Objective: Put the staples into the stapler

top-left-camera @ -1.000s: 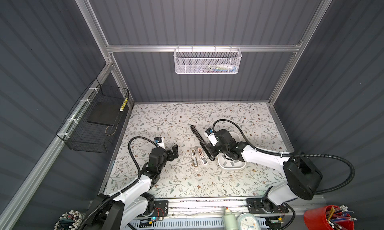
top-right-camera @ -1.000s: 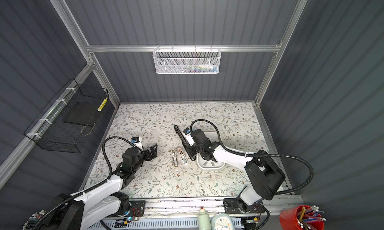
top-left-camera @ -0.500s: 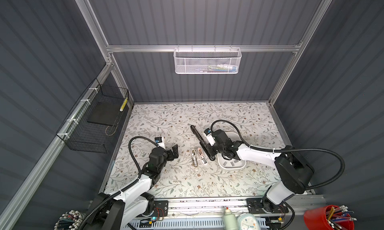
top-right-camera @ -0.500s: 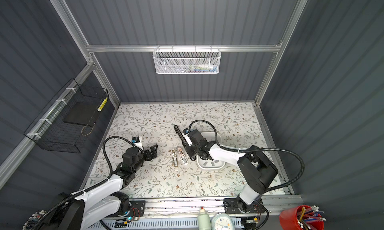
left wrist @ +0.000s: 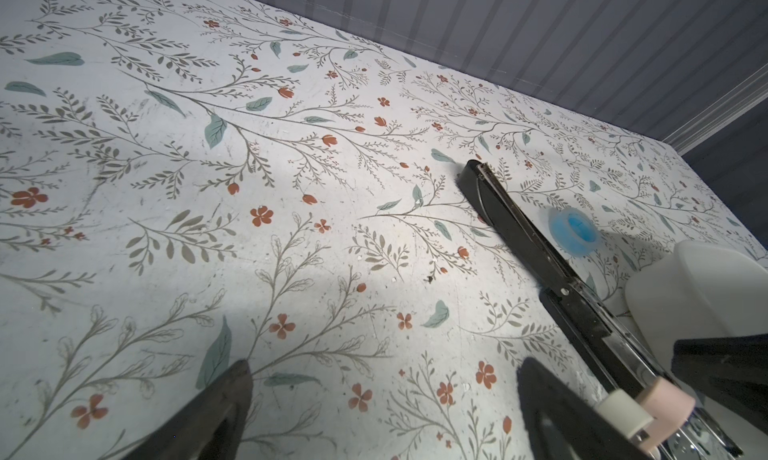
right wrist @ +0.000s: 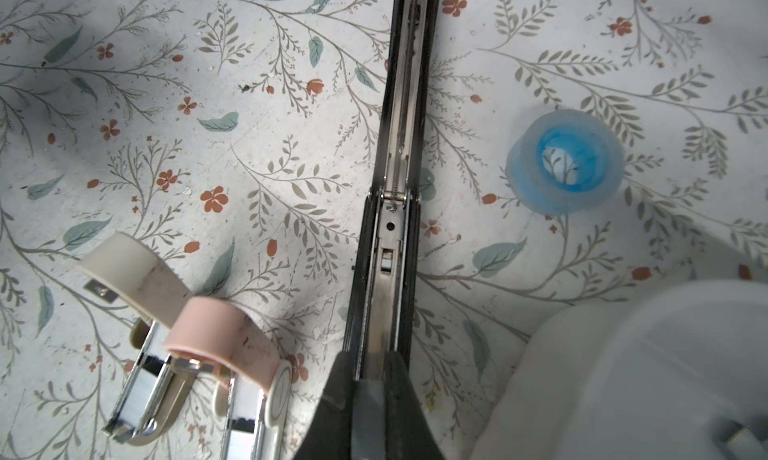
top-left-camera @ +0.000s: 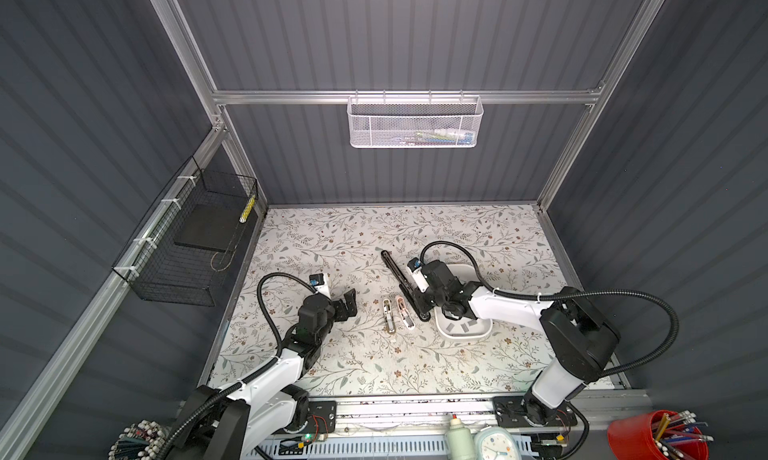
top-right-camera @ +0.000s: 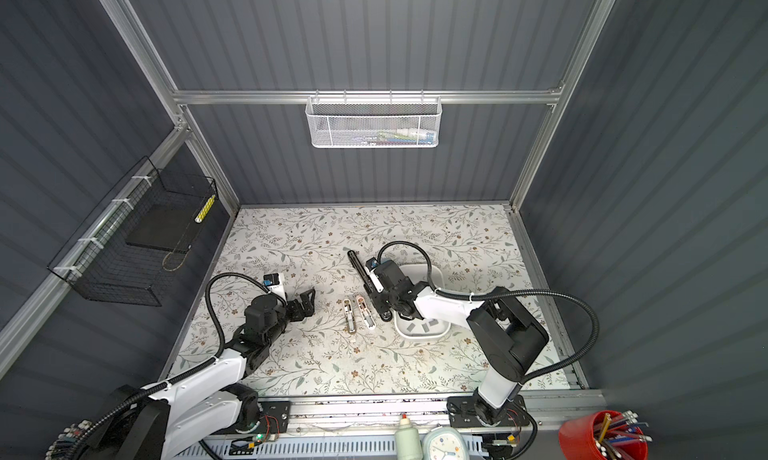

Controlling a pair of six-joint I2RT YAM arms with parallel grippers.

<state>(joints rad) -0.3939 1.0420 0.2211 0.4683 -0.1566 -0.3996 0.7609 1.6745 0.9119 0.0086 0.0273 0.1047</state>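
In both top views the long black stapler lies hinged open flat on the floral mat. The right gripper is low over its near end. Just beyond that end sits the white plastic tray, with loose grey metal staple strips in it. Two small staplers, one white and one pink, lie just beside the black stapler on its other side. Further out on that side the left gripper hovers empty, jaws spread wide.

The left wrist view shows the left gripper's two fingers far apart, nothing between them, and the black stapler off to one side with a blue tape roll behind it.

The right wrist view looks along the stapler's bare metal channel. The right gripper is pinched narrow right over it, on what looks like a held grey strip.

Judged from this, the step in hand is seating a strip in the open magazine. The next move calls for lining the strip up with the channel, lowering it in and letting go. Then the top must be folded shut.
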